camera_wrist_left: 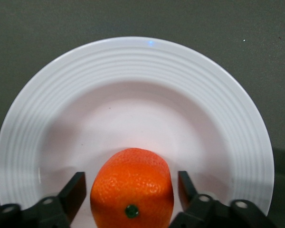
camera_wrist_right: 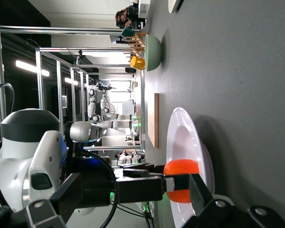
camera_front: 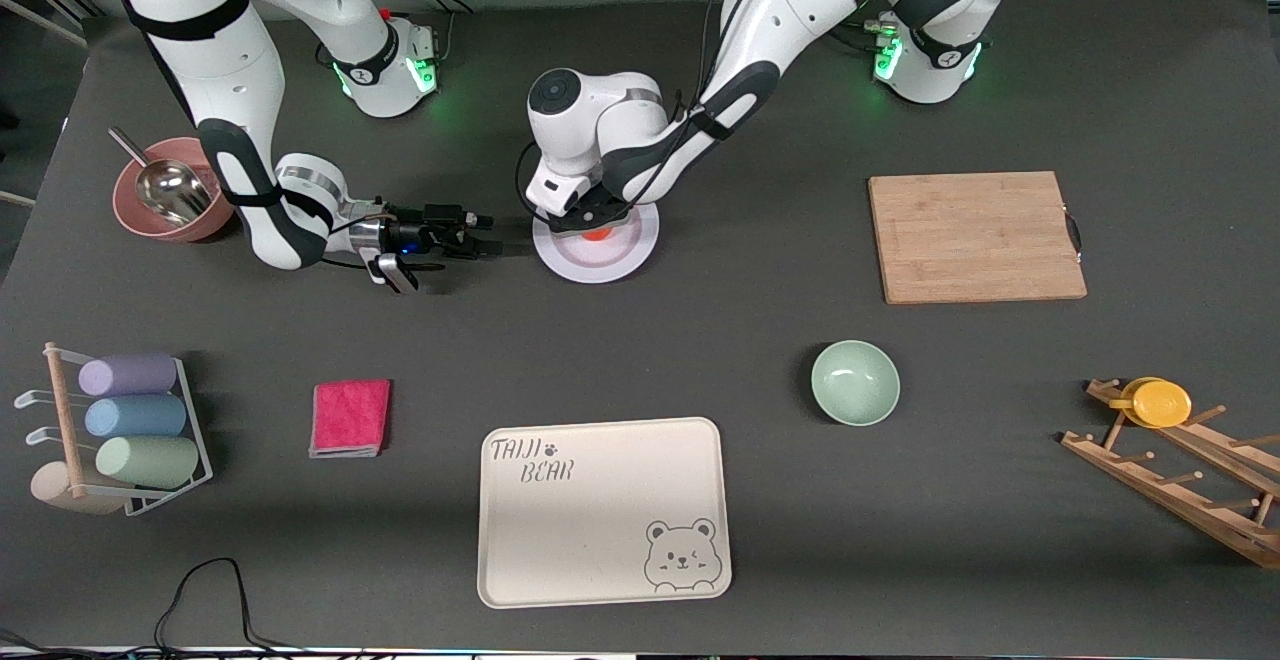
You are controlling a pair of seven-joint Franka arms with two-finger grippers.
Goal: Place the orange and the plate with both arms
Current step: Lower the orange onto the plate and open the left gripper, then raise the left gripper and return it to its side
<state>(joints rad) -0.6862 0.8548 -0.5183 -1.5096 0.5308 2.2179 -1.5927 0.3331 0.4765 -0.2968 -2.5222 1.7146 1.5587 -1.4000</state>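
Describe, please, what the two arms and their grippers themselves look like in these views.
Both are white, rounded, jointed arms with dark grey joint bands and green-lit bases. Black cables trail along the left arm and around the right arm. The left gripper has black, flat-faced fingers. The right gripper is black with a silver wrist ring.

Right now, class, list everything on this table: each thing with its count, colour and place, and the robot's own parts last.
orange: one, bright orange, on the plate
plate: one, white, mid-table
cutting board: one, wooden, toward the left arm's end
bowl: one, mint green
bear tray: one, beige, nearest the front camera
cloth: one, pink
scoop bowl: one, terracotta
cup: one, yellow, on wooden rack
left claw: open around the orange
right claw: beside the plate
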